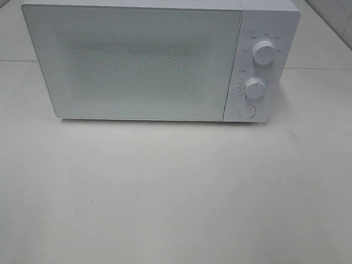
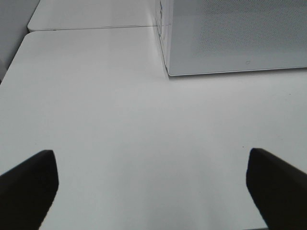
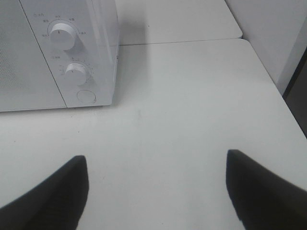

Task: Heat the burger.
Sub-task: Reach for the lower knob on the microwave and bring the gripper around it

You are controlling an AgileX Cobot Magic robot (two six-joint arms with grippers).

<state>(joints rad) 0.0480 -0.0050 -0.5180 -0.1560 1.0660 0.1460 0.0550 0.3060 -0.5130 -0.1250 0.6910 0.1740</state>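
The burger is not in view in any frame. A white microwave (image 1: 150,58) stands at the back of the white table, its door (image 1: 129,63) shut; through the door's mesh nothing can be made out. It has two knobs (image 1: 263,52) and a round button (image 1: 247,110) on its right panel. The microwave also shows in the left wrist view (image 2: 235,36) and the right wrist view (image 3: 57,52). My left gripper (image 2: 153,191) is open and empty over bare table. My right gripper (image 3: 158,191) is open and empty, in front of the microwave's right corner. Neither gripper shows in the high view.
The white table (image 1: 173,196) runs in front of the microwave. A seam joins it to a second table section behind (image 2: 91,27). The table's right edge and a dark gap beyond it show in the right wrist view (image 3: 292,96).
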